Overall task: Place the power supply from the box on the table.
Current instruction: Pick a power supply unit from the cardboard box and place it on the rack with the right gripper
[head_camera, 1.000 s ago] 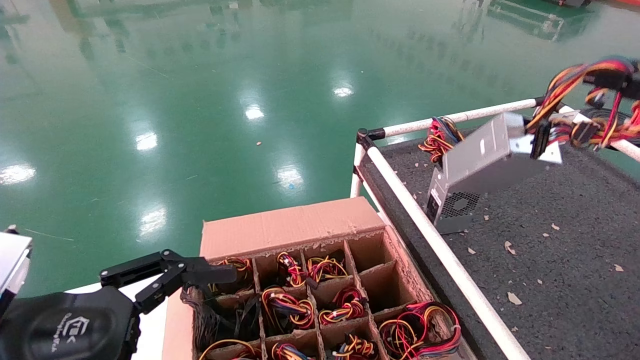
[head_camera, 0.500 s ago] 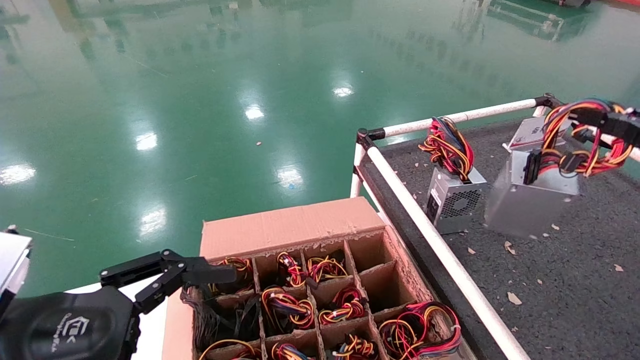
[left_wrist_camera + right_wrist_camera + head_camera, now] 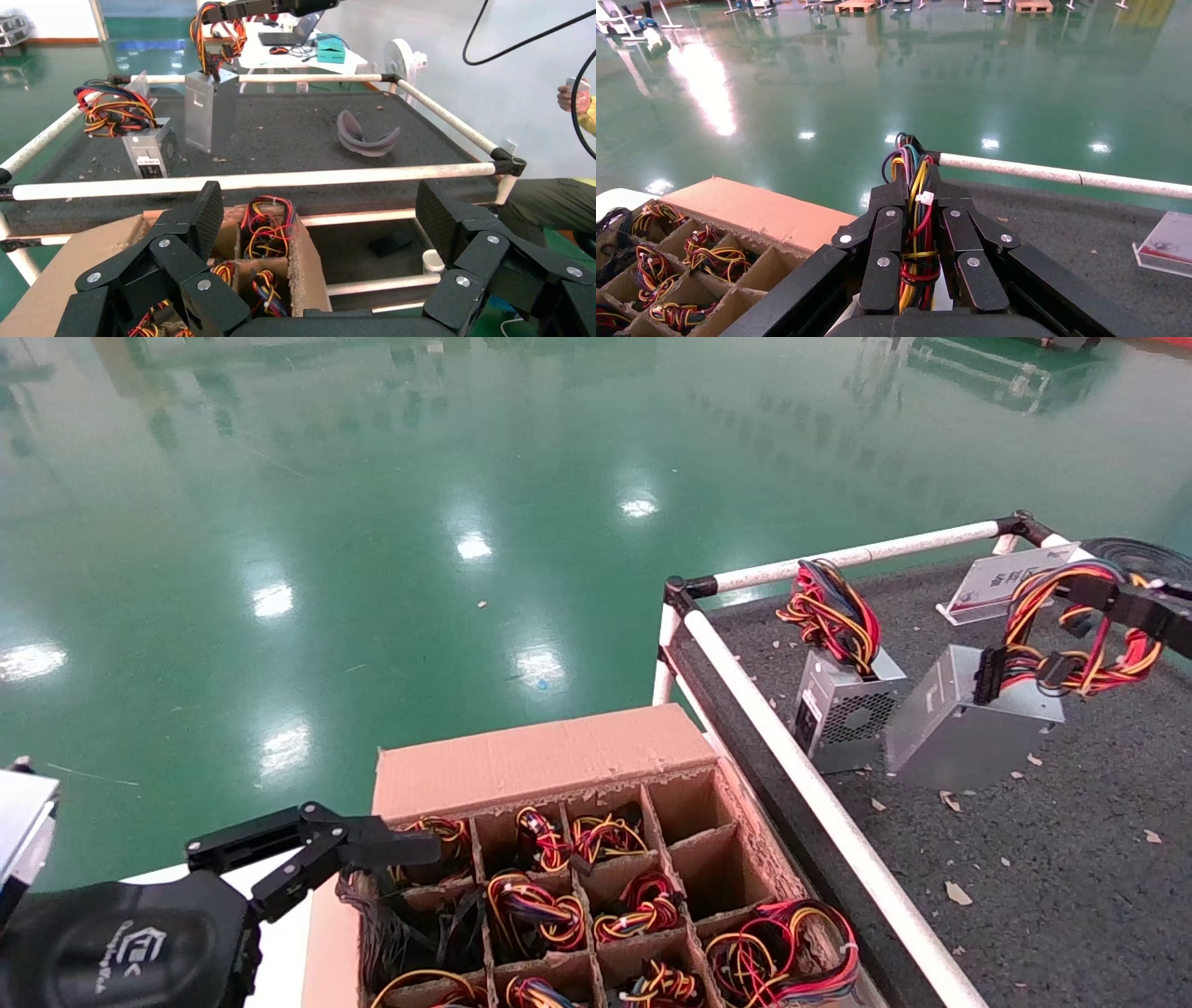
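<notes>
The power supply (image 3: 968,728) stood on the bench (image 3: 1071,859) at about two o'clock from the box (image 3: 559,859), long axis seemingly tilted, its base possibly touching. Its wires (image 3: 916,232) were clamped by the right tool (image 3: 921,260), which was partly cut off in the head view. The left tool (image 3: 316,232) was held spread apart over the box. A grilled unit (image 3: 843,705) stood just beside, near the rail (image 3: 819,794).

The right gripper (image 3: 921,239) is clamping a bundle of coloured wires (image 3: 916,210) between its black fingers (image 3: 885,246). The box (image 3: 701,246) is lying below, beside the table (image 3: 1046,225) with its white rail (image 3: 1053,172).
</notes>
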`<state>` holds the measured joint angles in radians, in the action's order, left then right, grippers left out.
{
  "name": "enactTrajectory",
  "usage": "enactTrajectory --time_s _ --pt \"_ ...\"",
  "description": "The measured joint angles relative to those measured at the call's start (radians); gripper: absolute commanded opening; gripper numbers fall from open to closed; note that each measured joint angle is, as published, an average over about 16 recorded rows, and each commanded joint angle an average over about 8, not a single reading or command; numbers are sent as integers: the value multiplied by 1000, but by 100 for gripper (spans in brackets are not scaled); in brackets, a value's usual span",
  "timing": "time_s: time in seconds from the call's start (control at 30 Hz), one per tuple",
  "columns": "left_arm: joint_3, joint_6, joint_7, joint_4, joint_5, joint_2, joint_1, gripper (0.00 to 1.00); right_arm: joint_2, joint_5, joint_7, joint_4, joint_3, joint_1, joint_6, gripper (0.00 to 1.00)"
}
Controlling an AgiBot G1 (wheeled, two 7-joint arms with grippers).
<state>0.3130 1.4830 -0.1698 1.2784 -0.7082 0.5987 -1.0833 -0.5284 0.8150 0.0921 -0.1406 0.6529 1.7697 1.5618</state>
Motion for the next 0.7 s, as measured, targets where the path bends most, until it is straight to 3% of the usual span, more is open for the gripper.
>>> enactTrajectory --time_s 0.7 --pt "1 0 0 0 1 0 0 100 -43 7 -1 49 19 -70 13 0"
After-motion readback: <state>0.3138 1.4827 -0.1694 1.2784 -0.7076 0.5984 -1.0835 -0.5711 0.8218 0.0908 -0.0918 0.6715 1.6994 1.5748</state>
